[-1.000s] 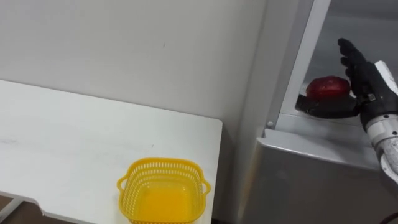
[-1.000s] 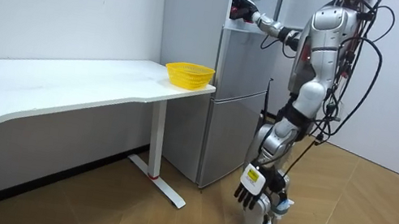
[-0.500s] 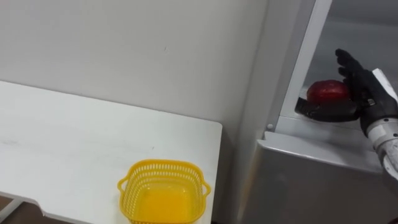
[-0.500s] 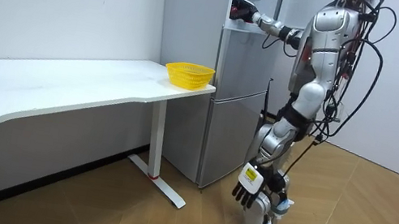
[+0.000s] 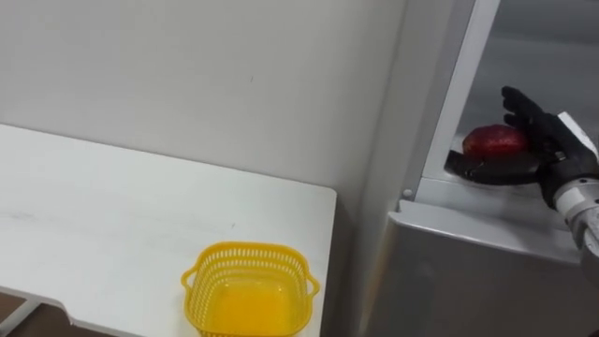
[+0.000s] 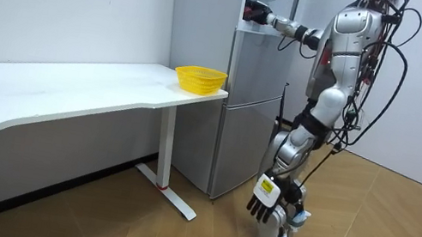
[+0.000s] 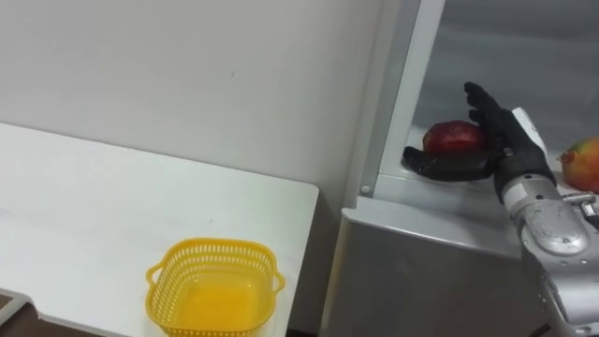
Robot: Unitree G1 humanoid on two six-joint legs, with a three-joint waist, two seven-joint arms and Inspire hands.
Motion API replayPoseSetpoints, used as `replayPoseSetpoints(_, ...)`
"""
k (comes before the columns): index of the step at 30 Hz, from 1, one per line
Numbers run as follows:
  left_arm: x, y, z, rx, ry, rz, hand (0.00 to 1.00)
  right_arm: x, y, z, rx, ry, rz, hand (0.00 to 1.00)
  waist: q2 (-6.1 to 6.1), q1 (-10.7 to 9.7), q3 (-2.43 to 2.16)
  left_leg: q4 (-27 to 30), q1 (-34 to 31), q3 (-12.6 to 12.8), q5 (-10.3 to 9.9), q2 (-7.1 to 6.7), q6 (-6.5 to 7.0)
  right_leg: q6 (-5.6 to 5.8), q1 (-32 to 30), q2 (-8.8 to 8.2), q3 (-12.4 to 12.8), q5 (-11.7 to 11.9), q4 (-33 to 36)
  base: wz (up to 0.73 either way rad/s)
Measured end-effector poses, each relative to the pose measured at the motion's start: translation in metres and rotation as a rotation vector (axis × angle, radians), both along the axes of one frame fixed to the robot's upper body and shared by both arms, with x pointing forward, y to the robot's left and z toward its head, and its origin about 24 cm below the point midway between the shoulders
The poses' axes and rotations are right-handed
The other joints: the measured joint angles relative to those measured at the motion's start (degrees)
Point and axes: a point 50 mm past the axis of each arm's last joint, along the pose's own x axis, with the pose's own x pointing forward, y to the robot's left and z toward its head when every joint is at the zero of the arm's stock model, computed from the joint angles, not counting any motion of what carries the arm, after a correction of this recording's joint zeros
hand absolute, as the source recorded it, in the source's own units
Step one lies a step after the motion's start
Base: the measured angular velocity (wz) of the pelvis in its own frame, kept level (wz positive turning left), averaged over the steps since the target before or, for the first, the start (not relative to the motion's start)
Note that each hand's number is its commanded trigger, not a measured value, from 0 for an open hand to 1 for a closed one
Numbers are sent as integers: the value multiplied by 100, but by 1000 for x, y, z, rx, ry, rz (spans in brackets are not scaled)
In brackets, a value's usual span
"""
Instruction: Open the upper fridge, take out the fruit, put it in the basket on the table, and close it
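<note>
**Right hand cupping a red fruit in the open upper fridge**

A plain white wall point(image 5: 234, 75) is running behind a white table point(image 5: 112, 215), and a wooden floor point(image 6: 173, 234) is stretching beneath both. A silver fridge point(image 5: 468, 271) is standing just beside the table's right end, its upper compartment open and its lower door closed. A yellow basket point(image 5: 201, 298) with a perforated wall and two small handles is sitting empty on the near right corner of the table, close to the fridge.

In the room view the robot is standing upright on the floor in front of the fridge, facing it, with its right arm raised and reaching into the upper compartment. The right hand point(image 7: 505, 140) is lying at the front of the compartment floor, spread wide around a red fruit point(image 7: 453, 137). Its fingers are rising behind and to the right of the fruit, while the thumb is stretching leftward along the fruit's near side, low down. The fruit is resting on the compartment floor in the hollow of the hand. The hand is not clenching it, and whether the palm is touching the fruit cannot be told.

Another fruit point(image 7: 584, 161), yellow and red, is sitting farther right on the same compartment floor, beyond the wrist.

The left hand point(image 6: 264, 199) is hanging low beside the robot's thigh, well apart from the fridge. It is held open.
</note>
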Motion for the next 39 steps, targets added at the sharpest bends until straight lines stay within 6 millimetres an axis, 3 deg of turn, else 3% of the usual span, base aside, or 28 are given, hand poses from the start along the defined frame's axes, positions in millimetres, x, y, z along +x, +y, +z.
replayPoseSetpoints(5,-1,0,-1,6,16,5,0,0,-2,0,-8,12,11,100,49,65,-23,2,16,-4,0,1,0,-1,19,10,-1,1,6,0)
replayPoseSetpoints(21,-2,0,-2,6,29,9,0,8,-2,10,-13,18,-2,100,83,120,-3,-18,95,-16,0,2,-1,0,69,7,-6,-2,-5,0)
replayPoseSetpoints(24,-2,1,-2,8,27,9,0,8,-2,11,9,13,5,100,67,114,-12,-20,102,-39,0,2,-1,1,97,5,-13,-2,-5,1)
replayPoseSetpoints(31,3,0,-1,8,14,-7,0,8,-2,10,40,9,4,100,24,92,25,-17,107,-29,0,0,-1,1,116,12,-20,-2,-17,0)
replayPoseSetpoints(39,2,4,0,17,12,-10,0,5,2,11,56,-15,-1,100,-27,50,-1,0,81,-6,0,-7,-1,1,102,-6,-47,-1,-70,0)
